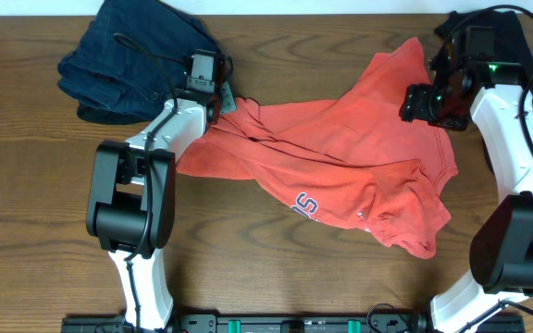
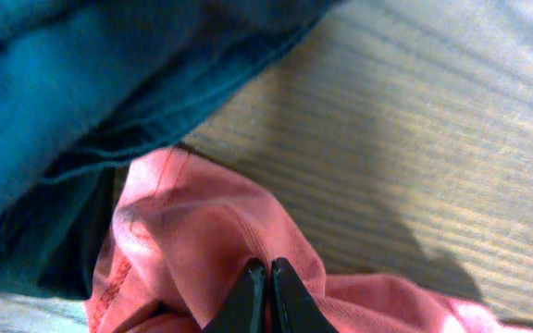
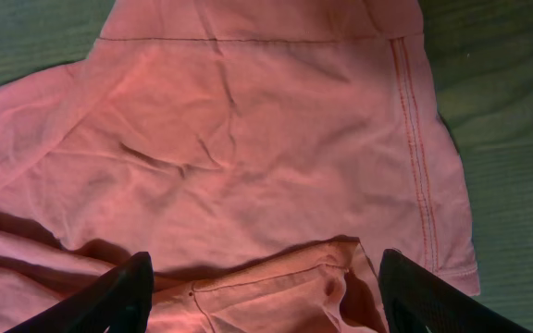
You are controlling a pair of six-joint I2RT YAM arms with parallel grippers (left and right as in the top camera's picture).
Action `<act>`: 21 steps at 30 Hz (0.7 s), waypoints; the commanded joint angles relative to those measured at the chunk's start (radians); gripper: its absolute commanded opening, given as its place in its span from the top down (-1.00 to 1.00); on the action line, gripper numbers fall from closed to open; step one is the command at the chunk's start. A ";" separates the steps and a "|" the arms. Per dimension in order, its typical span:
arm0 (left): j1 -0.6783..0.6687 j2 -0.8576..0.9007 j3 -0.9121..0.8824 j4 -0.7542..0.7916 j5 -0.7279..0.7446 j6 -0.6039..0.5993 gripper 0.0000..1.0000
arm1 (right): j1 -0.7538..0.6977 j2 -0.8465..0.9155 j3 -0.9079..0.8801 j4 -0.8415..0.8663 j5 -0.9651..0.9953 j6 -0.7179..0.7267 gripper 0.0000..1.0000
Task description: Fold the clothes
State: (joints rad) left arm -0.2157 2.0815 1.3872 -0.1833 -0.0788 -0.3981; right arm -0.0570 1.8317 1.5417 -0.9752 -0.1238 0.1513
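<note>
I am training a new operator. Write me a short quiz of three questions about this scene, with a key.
1. True or false: the left tool is shut on the red T-shirt.
2. Which garment lies beside the left tool? A) dark denim B) white towel C) green sock
3. Fill in: the right tool, at the T-shirt, is ___ (open or shut).
Key: 1 true; 2 A; 3 open.
</note>
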 commanded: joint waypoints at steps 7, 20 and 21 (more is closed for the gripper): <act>0.007 -0.119 0.011 -0.042 -0.009 -0.007 0.88 | 0.016 -0.014 0.014 0.004 -0.008 -0.007 -0.52; 0.007 -0.318 0.011 -0.409 -0.009 0.001 0.88 | 0.016 -0.014 0.014 0.007 -0.008 -0.007 -0.51; 0.007 -0.318 0.011 -0.446 -0.009 0.001 0.88 | 0.016 -0.014 0.014 0.007 -0.008 -0.007 -0.52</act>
State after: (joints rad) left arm -0.2157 1.7603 1.3918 -0.5816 -0.0784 -0.3988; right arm -0.0570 1.8317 1.5417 -0.9691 -0.1238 0.1513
